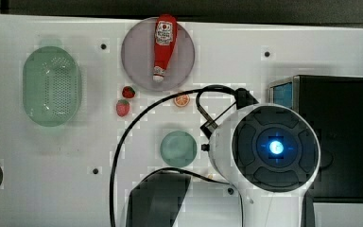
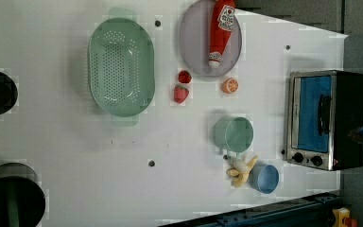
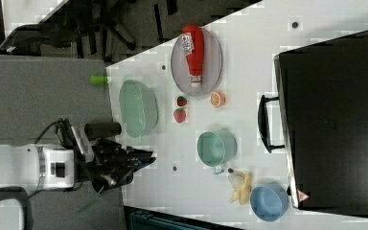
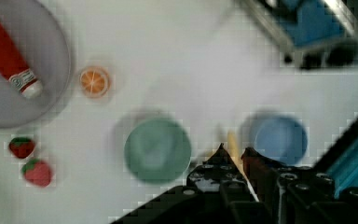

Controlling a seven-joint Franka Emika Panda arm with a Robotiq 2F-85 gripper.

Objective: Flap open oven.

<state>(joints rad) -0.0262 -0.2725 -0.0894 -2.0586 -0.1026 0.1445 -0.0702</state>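
Note:
The oven (image 2: 350, 118) is a black box with a silver front at the left view's right. Its blue glass door (image 2: 314, 113) is closed, with the black bar handle (image 2: 322, 115) across it. The right view gives the oven's black top (image 3: 335, 120) and the handle (image 3: 263, 123) sticking out from the front. A corner of the oven front (image 4: 307, 28) appears in the wrist view. My gripper (image 4: 235, 151) hovers high over the table above the cups, well away from the handle. Its fingertips stand close together with nothing between them. My arm (image 1: 274, 146) covers part of the oven in the top view.
In front of the oven stand a green cup (image 2: 238, 134), a blue cup (image 2: 264, 178) and a banana (image 2: 240, 170). Farther off are an orange slice (image 2: 230, 85), two strawberries (image 2: 181, 93), a ketchup bottle (image 2: 221, 28) on a grey plate (image 2: 194, 42), and a green colander (image 2: 120, 66).

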